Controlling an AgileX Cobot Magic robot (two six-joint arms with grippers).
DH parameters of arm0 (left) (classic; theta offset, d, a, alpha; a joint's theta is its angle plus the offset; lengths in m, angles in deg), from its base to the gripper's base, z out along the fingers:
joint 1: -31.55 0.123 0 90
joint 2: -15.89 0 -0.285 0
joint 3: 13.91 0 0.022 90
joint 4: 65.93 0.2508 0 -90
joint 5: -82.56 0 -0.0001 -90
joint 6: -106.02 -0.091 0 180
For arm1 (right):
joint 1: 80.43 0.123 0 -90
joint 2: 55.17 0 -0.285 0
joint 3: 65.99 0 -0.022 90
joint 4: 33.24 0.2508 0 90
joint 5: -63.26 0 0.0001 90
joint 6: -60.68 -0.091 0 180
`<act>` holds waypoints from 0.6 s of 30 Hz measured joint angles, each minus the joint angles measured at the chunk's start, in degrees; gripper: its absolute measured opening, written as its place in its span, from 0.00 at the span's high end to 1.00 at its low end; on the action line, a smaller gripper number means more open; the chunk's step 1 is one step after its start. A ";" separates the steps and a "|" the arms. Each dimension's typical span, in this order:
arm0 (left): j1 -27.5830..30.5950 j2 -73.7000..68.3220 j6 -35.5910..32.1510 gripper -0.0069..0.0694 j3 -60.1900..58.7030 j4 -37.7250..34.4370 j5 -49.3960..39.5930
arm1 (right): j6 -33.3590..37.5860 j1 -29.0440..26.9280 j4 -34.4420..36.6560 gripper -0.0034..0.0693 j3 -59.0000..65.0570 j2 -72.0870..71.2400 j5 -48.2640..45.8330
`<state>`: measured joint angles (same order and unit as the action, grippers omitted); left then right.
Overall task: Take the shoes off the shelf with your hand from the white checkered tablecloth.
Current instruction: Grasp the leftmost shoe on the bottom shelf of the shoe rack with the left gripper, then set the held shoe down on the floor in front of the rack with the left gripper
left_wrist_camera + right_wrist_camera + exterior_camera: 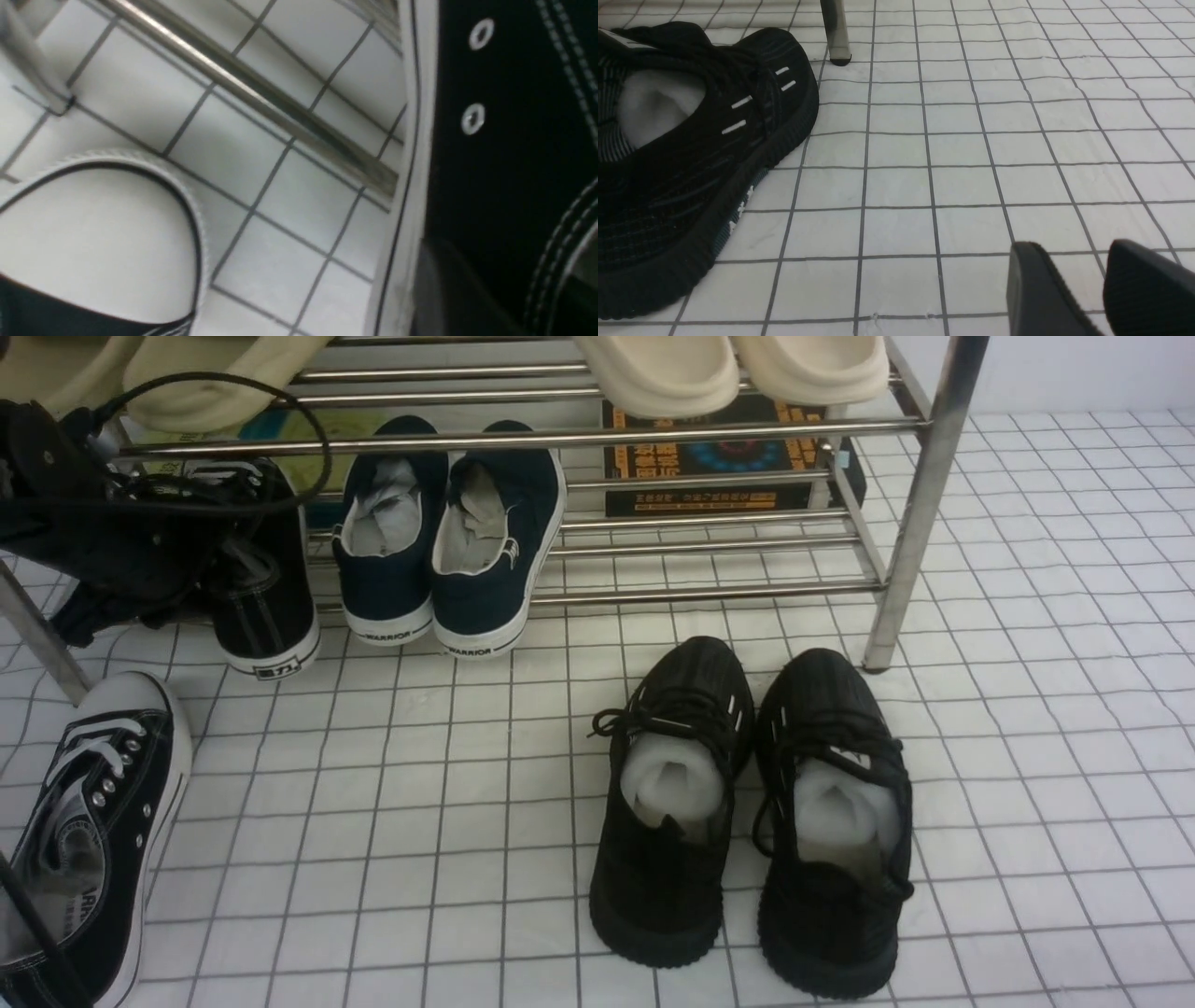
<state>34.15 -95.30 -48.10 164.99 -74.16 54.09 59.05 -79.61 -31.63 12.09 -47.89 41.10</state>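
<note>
Left hand [173,577]: upper left of the front frame, right up against one black canvas sneaker [261,616]. Its fingers are closing on the shoe, though the black parts blend together, and the left wrist view only has a dark blur over the shoe's side.

That sneaker is at the lower tier of the steel rack [523,437], upper left, heel toward the camera, white sole edge and heel label showing. Its mate [103,812], also black canvas with white laces and toe cap, lies on the checkered tablecloth [448,821] at the lower left, toe pointing up the frame near the rack leg, heel cut by the edge.

Right hand [1071,266]: only in its own wrist view, fingers slightly spread, tablecloth visible between them, nothing between the tips.

Rest: navy slip-ons [443,555] just beside the sneaker on the lower tier, upper left of center, pale stuffing inside. Cream clogs [738,369] on the top tier, upper left and upper center-right. Dark box with orange print [714,457] behind the bars, upper right of center. Black knit sneakers [747,812] side by side on the cloth, lower right of center.
</note>
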 joint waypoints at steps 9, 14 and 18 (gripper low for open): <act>-0.39 8.45 -9.28 0.90 -0.29 0.31 -17.96 | 0.00 0.00 0.00 0.62 0.00 0.00 0.00; -3.91 18.39 -12.28 0.89 -5.52 1.27 -25.42 | 0.00 0.00 0.00 0.62 0.00 0.00 0.00; -8.07 21.85 -11.81 0.89 -14.46 2.47 -23.95 | 0.00 0.00 0.00 0.62 0.00 0.00 0.00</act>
<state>26.09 -73.45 -59.90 150.53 -71.69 30.14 59.05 -79.61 -31.63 12.09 -47.89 41.10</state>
